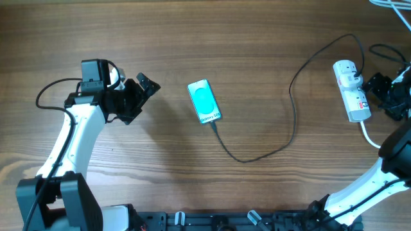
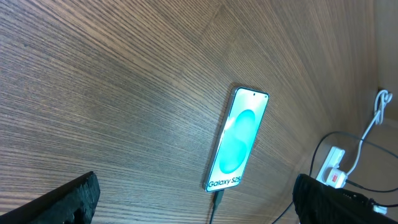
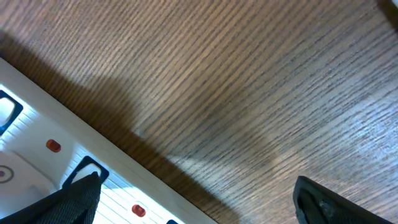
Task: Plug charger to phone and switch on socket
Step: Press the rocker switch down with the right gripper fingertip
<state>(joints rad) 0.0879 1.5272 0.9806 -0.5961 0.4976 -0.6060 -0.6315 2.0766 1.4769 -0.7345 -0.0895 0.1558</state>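
The phone [image 1: 204, 101] lies flat mid-table, teal screen up; it also shows in the left wrist view [image 2: 238, 139]. The charger, a thin black cable [image 1: 292, 96], runs from the socket [image 1: 351, 90] in a loop to the phone's lower end, where its connector tip [image 2: 217, 199] sits at the phone's port. The socket is a white power strip at the right; its red switch marks [image 3: 54, 146] show in the right wrist view. My left gripper [image 1: 142, 96] is open and empty, left of the phone. My right gripper [image 1: 383, 92] is open, one finger over the socket's edge.
The socket's thick white cord [image 1: 368, 136] trails toward the front right beside my right arm. More cables [image 1: 392, 8] lie at the far right corner. The wooden table [image 1: 257, 51] surrounds everything.
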